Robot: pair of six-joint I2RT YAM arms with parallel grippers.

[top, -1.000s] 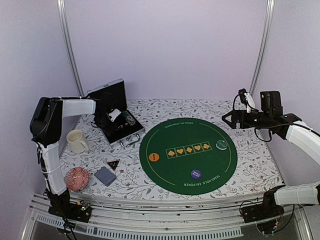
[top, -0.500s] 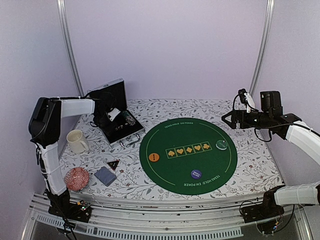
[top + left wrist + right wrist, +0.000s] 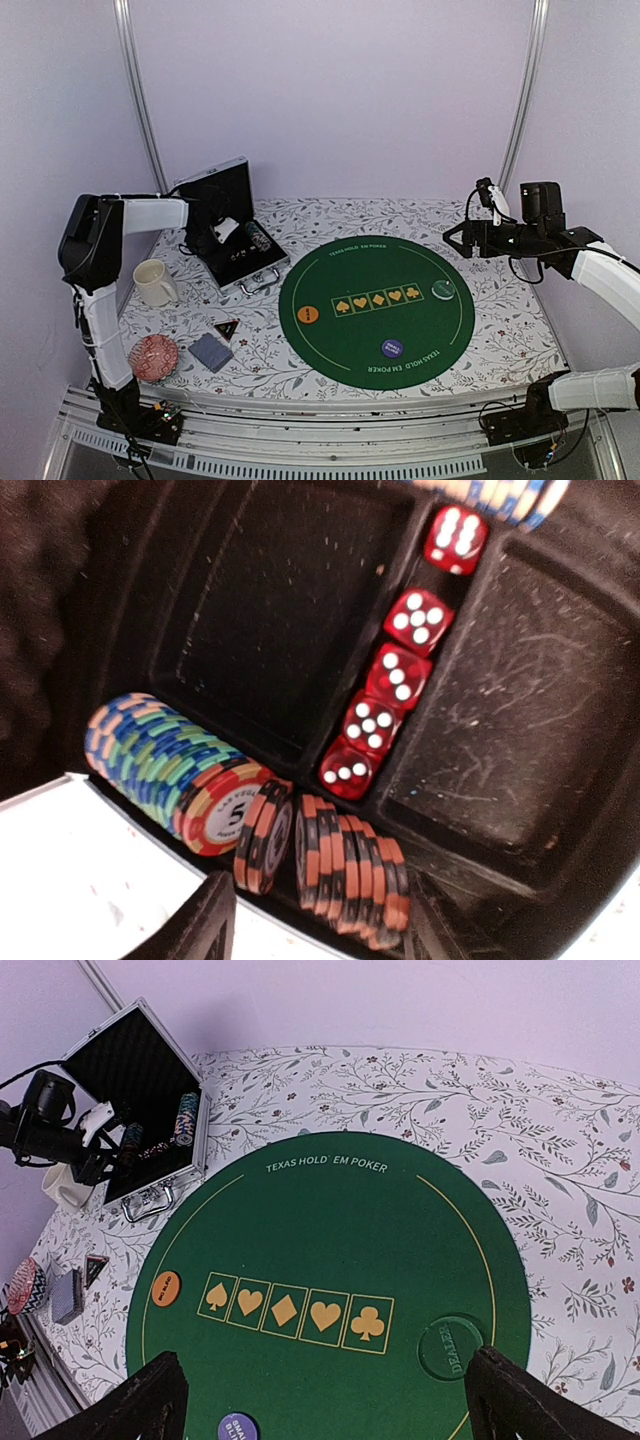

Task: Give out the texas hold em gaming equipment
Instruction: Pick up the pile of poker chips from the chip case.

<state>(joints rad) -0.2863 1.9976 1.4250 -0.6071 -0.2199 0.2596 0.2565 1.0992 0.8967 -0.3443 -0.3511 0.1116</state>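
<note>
Poker chips (image 3: 345,865) sit between left gripper (image 3: 322,900) fingertips — 5 dice (image 3: 400,675) beyond (same case (image 3: 260,610)).

Table (image 3: 500,320): floral-print top, grey sprigs on white.
Round green mat (image 3: 340,270): flat, right of centre, reaching close to near edge.
Open metal case (image 3: 262,272): far left corner, lid raised, set at angle to table edges.
Cream mug (image 3: 152,282): upright, at left edge, just nearward of case.
Black triangular marker (image 3: 226,327): between mug and mat.
Blue-grey card deck (image 3: 211,351): just nearward of marker, apart from it.
Red patterned round object (image 3: 154,357): near left corner, beside deck, not touching.
</note>
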